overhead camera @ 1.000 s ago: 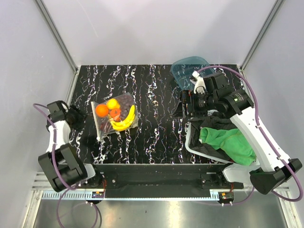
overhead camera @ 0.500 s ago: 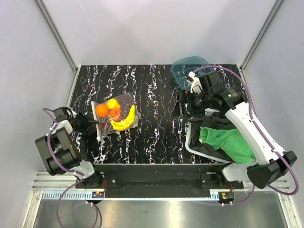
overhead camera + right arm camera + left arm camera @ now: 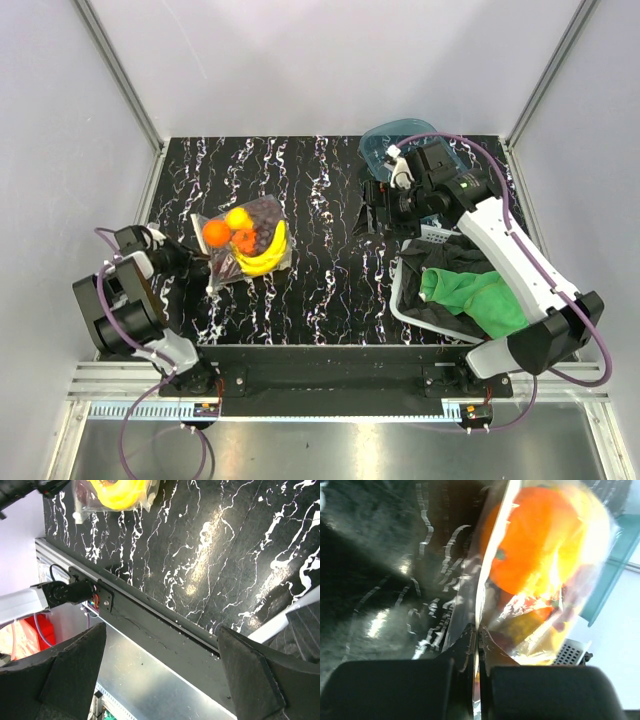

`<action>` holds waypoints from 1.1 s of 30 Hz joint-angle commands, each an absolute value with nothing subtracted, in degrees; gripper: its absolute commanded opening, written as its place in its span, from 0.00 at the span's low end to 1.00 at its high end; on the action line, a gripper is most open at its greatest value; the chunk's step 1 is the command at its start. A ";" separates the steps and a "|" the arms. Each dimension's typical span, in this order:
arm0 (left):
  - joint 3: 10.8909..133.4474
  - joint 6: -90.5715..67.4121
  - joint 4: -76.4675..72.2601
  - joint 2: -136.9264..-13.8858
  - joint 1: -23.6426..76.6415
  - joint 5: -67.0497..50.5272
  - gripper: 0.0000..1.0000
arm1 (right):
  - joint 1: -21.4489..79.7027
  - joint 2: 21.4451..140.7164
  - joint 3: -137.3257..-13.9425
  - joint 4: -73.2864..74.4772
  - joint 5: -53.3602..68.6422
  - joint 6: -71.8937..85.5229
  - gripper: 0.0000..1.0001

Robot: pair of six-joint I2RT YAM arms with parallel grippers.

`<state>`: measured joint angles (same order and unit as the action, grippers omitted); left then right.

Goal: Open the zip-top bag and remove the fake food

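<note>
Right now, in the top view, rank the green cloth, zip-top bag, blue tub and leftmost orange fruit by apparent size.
1. green cloth and zip-top bag: too close to rank.
2. blue tub, partly hidden by the right arm.
3. leftmost orange fruit.

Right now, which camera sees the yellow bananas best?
Top external: the whole banana bunch shows inside the zip-top bag. Right wrist crops it at the edge; left wrist shows only yellow blur.

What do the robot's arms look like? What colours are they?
The left arm and right arm are white shells with chunky black joints. A thin purple cable loops along each one. The right gripper's fingers are thick, matte black wedges.
</note>
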<state>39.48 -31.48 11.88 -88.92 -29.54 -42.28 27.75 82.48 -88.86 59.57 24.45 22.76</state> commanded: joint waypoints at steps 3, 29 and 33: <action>37.01 -39.96 12.66 -73.50 -23.84 -43.16 0.00 | 28.12 82.71 -87.90 55.11 23.90 23.38 1.00; 55.61 -82.96 39.09 -49.12 13.34 -12.85 0.00 | 42.71 71.55 -60.58 9.42 35.42 6.07 0.97; 57.66 -87.44 40.34 -50.71 17.04 -10.28 0.00 | 48.76 71.19 -56.87 1.08 28.41 6.24 0.97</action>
<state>53.23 -80.18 39.44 -49.98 14.06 -14.28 44.16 73.45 -59.02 15.05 32.47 8.64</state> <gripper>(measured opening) 0.012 0.971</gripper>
